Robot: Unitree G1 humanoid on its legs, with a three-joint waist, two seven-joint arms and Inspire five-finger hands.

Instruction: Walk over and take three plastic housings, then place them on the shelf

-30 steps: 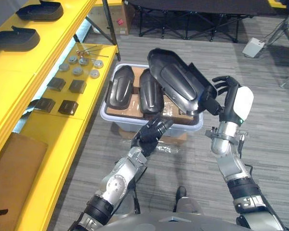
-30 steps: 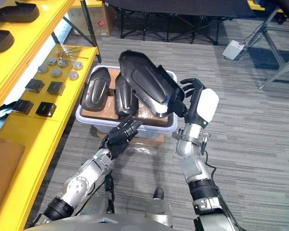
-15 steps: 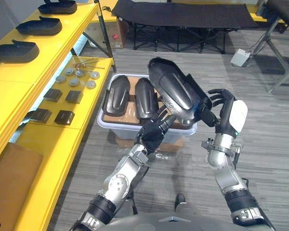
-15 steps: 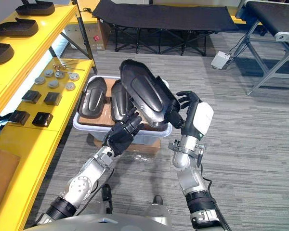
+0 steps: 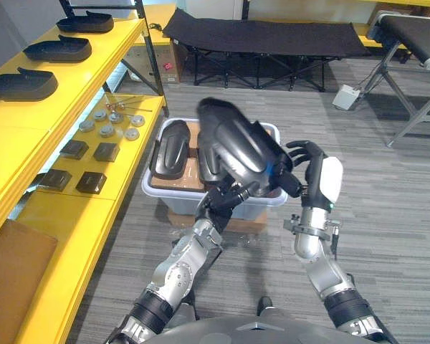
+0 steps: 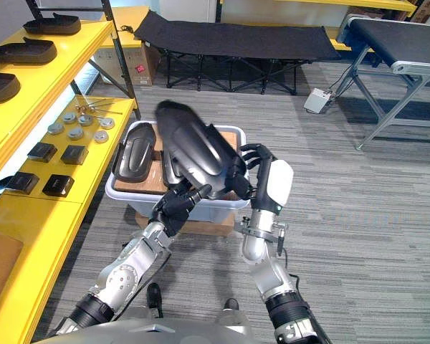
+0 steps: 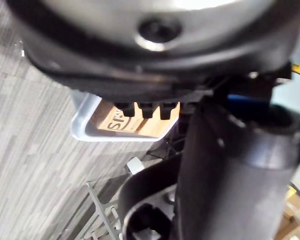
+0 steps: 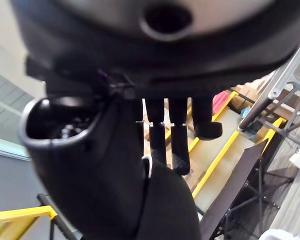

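I hold a large black plastic housing (image 5: 240, 150) in the air over the grey tub (image 5: 152, 189), tilted, its long end toward the shelf. My right hand (image 5: 317, 166) is curled round its near right end. At its near left edge, my left hand (image 5: 224, 201) is open. In the right wrist view the housing (image 8: 95, 165) sits against the palm. Two more black housings lie in the tub: one (image 5: 170, 146) in plain sight, the other (image 5: 206, 163) partly hidden behind the held one. The yellow shelf (image 5: 36, 115) stands to my left.
Three black housings (image 5: 18, 83) (image 5: 57, 49) (image 5: 86, 21) lie on the shelf's top tier. Small black blocks (image 5: 93, 153) and metal discs (image 5: 104, 129) sit on the lower tier. The tub rests on a cardboard box. A black cot (image 5: 265, 36) and a metal-framed conveyor (image 5: 412, 43) stand behind.
The whole view has shifted as I move. The held housing has swung left and nearer to me, and my left hand has hardly moved and is open by its near left edge.
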